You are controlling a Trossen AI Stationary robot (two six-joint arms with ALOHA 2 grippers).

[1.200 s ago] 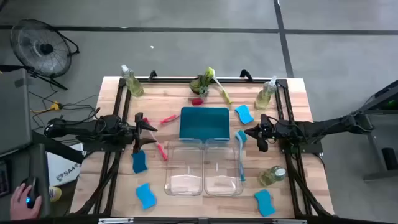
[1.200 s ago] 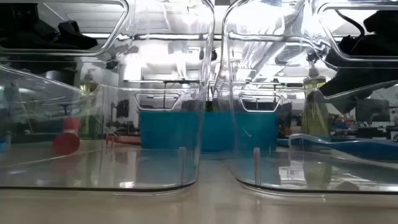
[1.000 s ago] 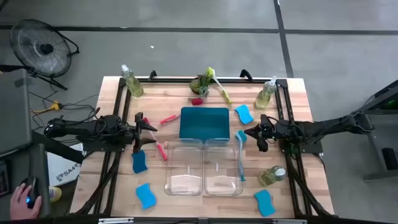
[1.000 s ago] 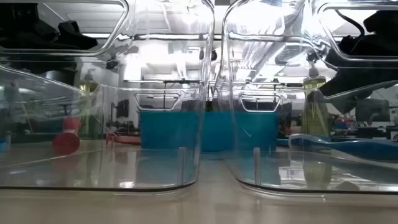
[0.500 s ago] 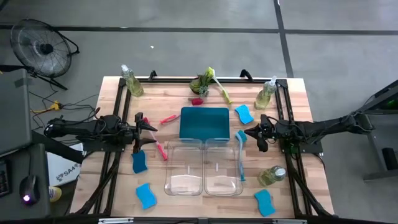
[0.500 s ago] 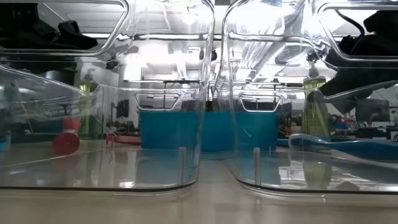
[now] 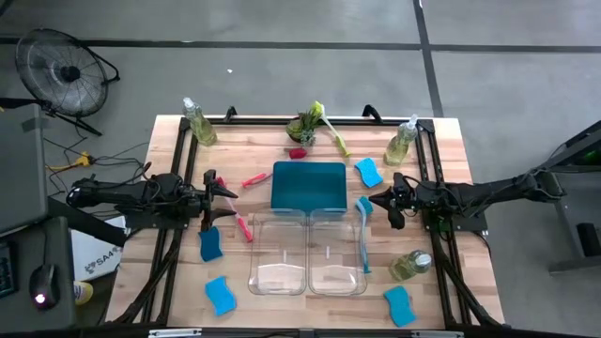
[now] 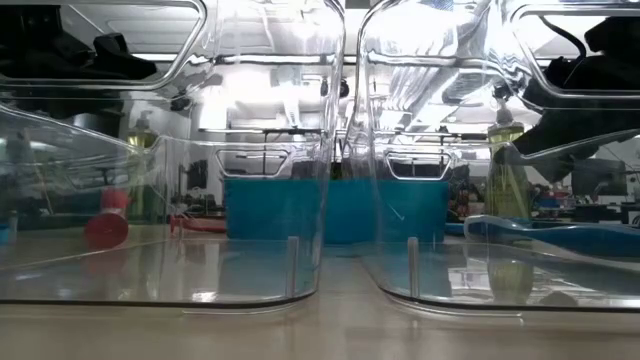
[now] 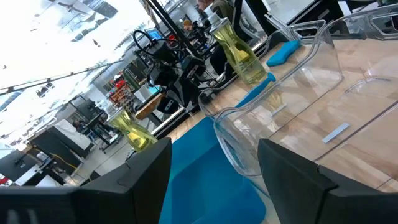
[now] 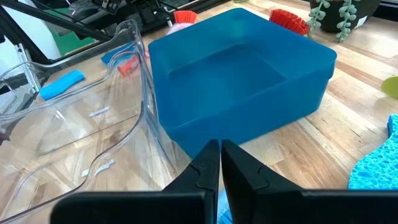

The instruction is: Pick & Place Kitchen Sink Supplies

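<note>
Between the table's side rails the middle was crowded — a teal tray touching two clear bins. Left gripper hovered with fingers apart, empty; right gripper pinched together, empty. Around them lay four sponges, three bottles and four brushes — bare wood only near the front corners.

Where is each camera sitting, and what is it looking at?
High view: above the table, looking straight down; shows both arms, the left claw and the right claw.
Low view: at table-top height, looking through the clear bins; dark arm parts up top.
Left wrist view: on the left arm, looking past its open fingers toward the right arm.
Right wrist view: on the right arm, over its shut claw.
Shared: all four show the teal tray.
</note>
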